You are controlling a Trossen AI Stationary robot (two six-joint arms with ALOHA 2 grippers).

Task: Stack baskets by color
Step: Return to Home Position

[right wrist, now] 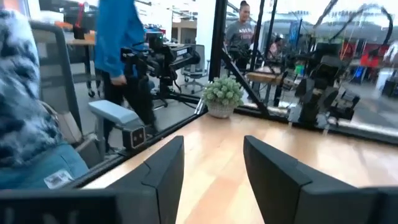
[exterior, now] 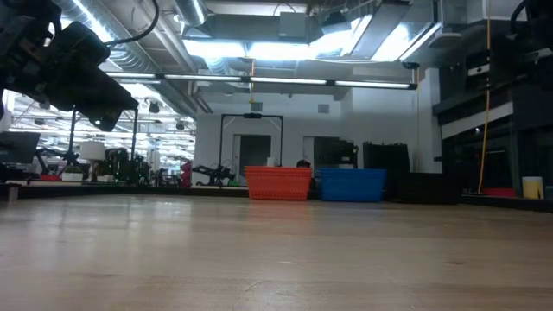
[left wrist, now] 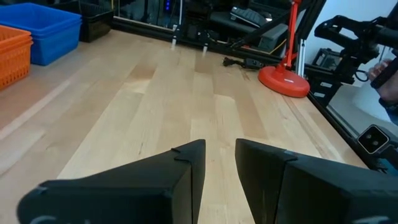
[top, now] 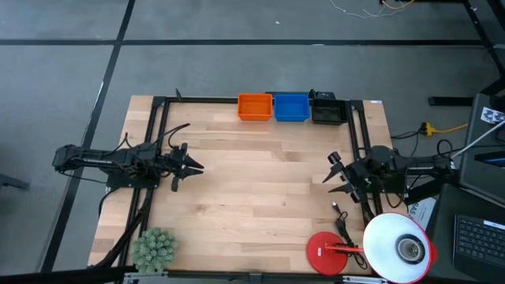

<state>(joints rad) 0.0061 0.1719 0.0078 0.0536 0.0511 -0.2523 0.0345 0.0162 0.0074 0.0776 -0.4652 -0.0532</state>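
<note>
An orange basket, a blue basket and a black basket stand side by side on their bottoms at the table's far edge. The low view shows the same row, orange, blue, black. Whether more baskets are nested inside them, I cannot tell. My left gripper is open above the table's left side, pointing right, with bare wood ahead of its fingers. My right gripper is open above the right side, pointing left. Neither holds anything.
A red lamp with a round base and white shade stands at the near right corner. A green fuzzy plant sits at the near left corner. Black frame rails run along the table's sides. People move beyond the table.
</note>
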